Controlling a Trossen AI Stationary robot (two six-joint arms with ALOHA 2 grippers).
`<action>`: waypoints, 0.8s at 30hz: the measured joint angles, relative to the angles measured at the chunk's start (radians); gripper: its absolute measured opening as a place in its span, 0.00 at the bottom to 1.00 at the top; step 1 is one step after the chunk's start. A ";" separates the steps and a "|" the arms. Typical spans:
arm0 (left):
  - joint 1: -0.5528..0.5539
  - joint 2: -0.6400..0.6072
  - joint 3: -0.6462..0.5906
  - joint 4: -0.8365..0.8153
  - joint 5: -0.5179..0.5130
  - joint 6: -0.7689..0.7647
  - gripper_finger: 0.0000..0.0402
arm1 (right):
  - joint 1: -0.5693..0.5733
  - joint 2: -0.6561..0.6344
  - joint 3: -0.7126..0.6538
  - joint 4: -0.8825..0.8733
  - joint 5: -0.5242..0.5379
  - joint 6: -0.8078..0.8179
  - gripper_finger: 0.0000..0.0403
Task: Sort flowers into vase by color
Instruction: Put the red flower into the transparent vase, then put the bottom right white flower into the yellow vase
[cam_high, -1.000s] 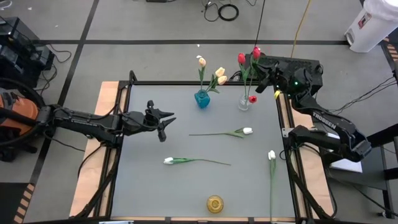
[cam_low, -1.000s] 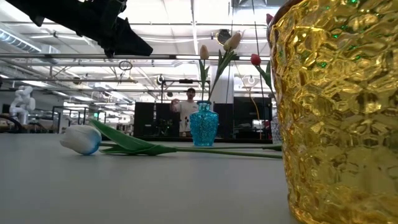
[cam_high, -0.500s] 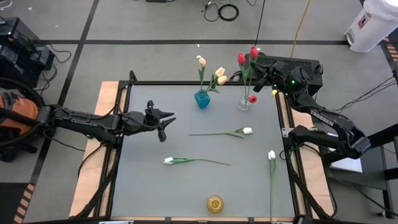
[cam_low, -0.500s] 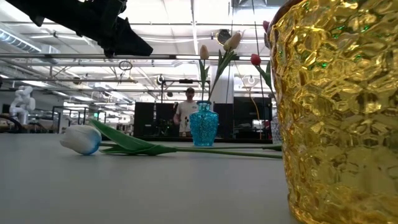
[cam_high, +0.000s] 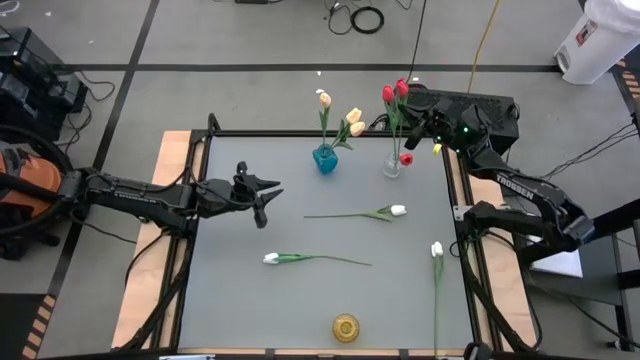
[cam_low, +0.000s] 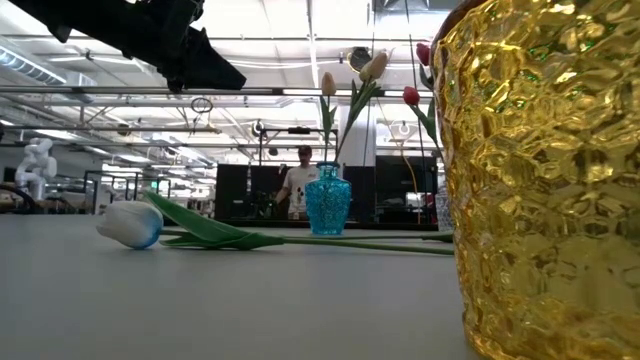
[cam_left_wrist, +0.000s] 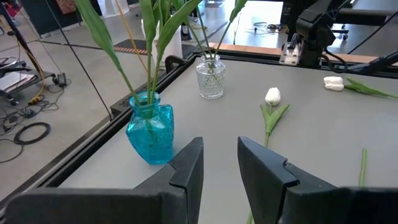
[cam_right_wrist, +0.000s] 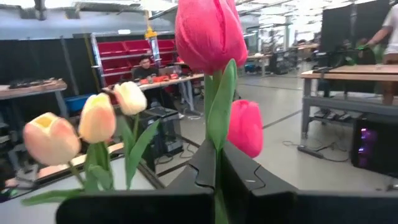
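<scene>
My right gripper (cam_high: 412, 102) is shut on a red tulip (cam_high: 403, 88) above the clear vase (cam_high: 392, 165) at the table's far right. That vase holds two more red tulips (cam_high: 388, 94). The blue vase (cam_high: 325, 158) beside it holds cream-yellow tulips (cam_high: 353, 118). Three white tulips (cam_high: 398, 210) (cam_high: 271, 258) (cam_high: 437, 249) lie flat on the grey table. My left gripper (cam_high: 270, 190) hovers open over the table's left part, with nothing between its fingers (cam_left_wrist: 186, 171). My right gripper pinches the red tulip's green stem (cam_right_wrist: 216, 140) between its two fingers, a little below the bud (cam_right_wrist: 208, 31). The fingers reach in about level from the table's right side and lie across the stem. The tulip stands upright with the bud above the fingers. Its lower end is hidden.
A gold vase (cam_high: 346, 327) stands near the table's front edge and fills the right of the low view (cam_low: 540, 180). A black frame (cam_high: 300, 133) rims the table. People stand at benches in the room beyond.
My right gripper has sunk a little and drifted toward the table's left with the red tulip, nearer the clear vase. The tulip stays upright. In the low view its bud has come out from behind the gold vase.
</scene>
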 joint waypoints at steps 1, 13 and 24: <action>0.000 0.000 0.000 0.000 0.000 0.000 0.27 | 0.000 0.000 0.000 -0.001 -0.008 0.000 0.00; 0.000 0.000 0.000 0.000 0.002 0.000 0.27 | 0.000 -0.008 0.000 0.000 -0.032 0.012 0.08; 0.000 0.000 0.000 0.000 0.002 -0.001 0.27 | 0.000 -0.023 0.000 -0.019 -0.032 0.011 0.19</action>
